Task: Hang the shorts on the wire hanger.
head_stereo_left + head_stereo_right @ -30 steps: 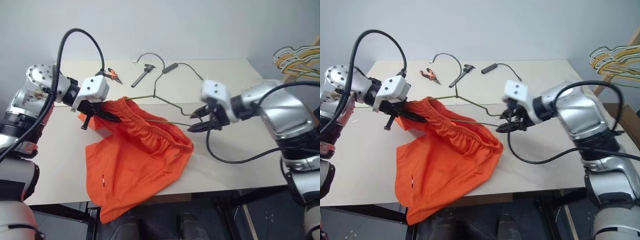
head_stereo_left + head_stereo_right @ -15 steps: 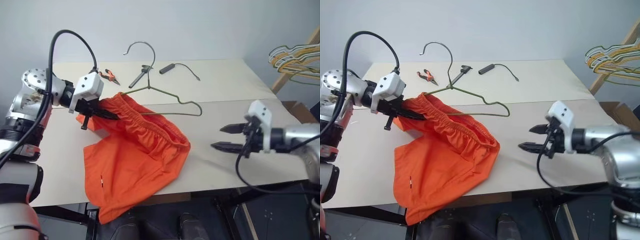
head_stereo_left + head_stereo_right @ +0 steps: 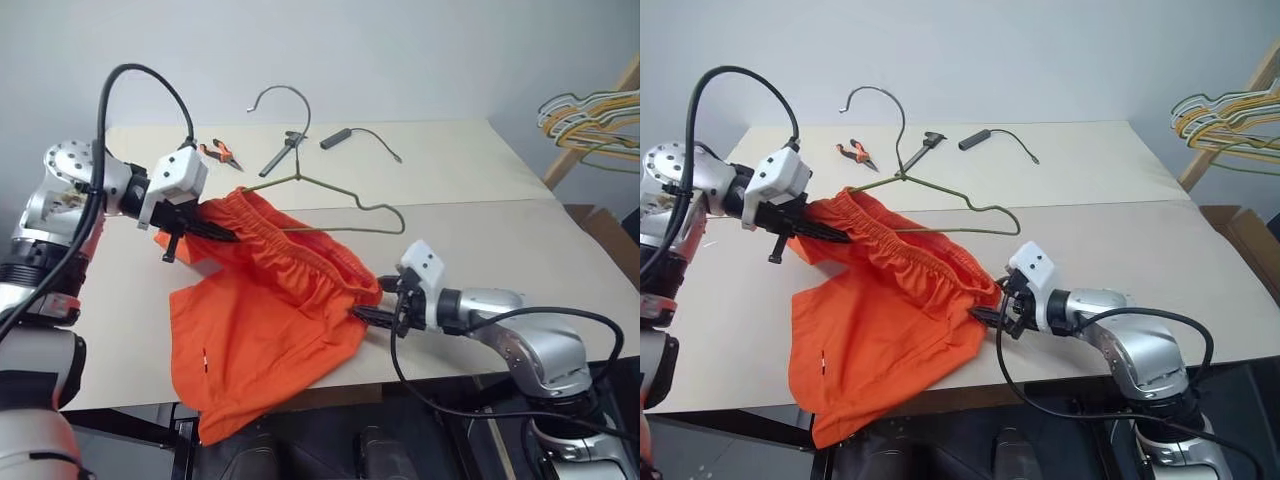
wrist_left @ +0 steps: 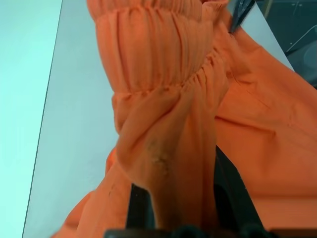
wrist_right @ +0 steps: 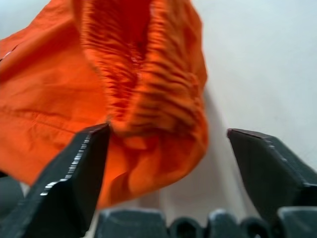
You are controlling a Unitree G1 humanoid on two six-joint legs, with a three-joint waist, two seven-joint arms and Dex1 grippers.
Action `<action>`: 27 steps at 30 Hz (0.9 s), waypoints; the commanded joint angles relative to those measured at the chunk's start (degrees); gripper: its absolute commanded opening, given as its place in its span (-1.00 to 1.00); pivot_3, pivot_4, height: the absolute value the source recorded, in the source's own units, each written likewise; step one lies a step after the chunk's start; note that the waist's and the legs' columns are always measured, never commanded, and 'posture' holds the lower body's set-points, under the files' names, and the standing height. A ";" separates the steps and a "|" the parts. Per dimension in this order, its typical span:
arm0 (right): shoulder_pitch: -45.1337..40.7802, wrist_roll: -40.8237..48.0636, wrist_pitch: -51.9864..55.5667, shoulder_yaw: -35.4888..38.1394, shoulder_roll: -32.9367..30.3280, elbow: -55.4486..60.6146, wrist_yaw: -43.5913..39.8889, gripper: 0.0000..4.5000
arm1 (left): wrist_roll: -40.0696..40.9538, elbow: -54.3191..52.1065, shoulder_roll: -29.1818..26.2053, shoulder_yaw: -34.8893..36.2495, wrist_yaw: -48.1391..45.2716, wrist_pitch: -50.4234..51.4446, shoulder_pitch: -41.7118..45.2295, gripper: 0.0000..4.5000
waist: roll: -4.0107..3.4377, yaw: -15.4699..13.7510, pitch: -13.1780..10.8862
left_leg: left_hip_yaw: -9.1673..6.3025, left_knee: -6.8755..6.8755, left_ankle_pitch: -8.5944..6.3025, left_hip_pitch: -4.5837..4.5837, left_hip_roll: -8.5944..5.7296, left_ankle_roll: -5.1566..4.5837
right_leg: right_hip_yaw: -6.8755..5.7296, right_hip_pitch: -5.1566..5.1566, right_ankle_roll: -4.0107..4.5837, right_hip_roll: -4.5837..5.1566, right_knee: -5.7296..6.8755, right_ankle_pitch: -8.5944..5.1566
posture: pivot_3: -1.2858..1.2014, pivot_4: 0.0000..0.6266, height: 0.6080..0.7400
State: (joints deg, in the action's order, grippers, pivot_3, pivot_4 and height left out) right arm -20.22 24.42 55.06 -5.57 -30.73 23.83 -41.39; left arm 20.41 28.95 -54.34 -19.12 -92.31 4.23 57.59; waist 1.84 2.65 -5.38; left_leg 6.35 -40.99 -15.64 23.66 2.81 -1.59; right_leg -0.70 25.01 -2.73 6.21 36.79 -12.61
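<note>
Left eye view: left gripper (image 3: 218,232) clamped on shorts (image 3: 270,320) waistband — lifted corner. Right gripper (image 3: 378,303) spread wide at waistband's other end, gripping nothing. Wire hanger (image 3: 330,205) threaded into waistband.

Bright orange shorts (image 3: 270,320), olive-grey wire hanger (image 3: 345,205)

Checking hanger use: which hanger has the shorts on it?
The olive-grey wire hanger on the table, its bar threaded through the orange shorts. The coloured hangers hang apart at the right edge.
</note>
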 commanded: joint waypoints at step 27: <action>-9.83 13.74 1.26 10.53 -11.95 -22.91 -15.30 -0.99 | 15.29 -9.22 -9.17 2.26 -0.19 -1.64 -9.13 -0.99 | 0.00 -0.13 0.00 | 0.03 0.05 -0.04 -0.16 0.02 -0.07 | 0.06 -0.08 0.01 0.00 -0.02 0.00 | 0.01 -0.78 1.00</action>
State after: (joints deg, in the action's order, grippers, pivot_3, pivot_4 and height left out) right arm -29.22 38.00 55.52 3.38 -41.28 2.92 -56.46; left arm 33.96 20.63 -61.29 -19.45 -92.29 3.23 48.16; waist 1.84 2.52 -5.39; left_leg 6.38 -40.95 -15.68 23.50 2.83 -1.65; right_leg -0.64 24.93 -2.72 6.21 36.76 -12.62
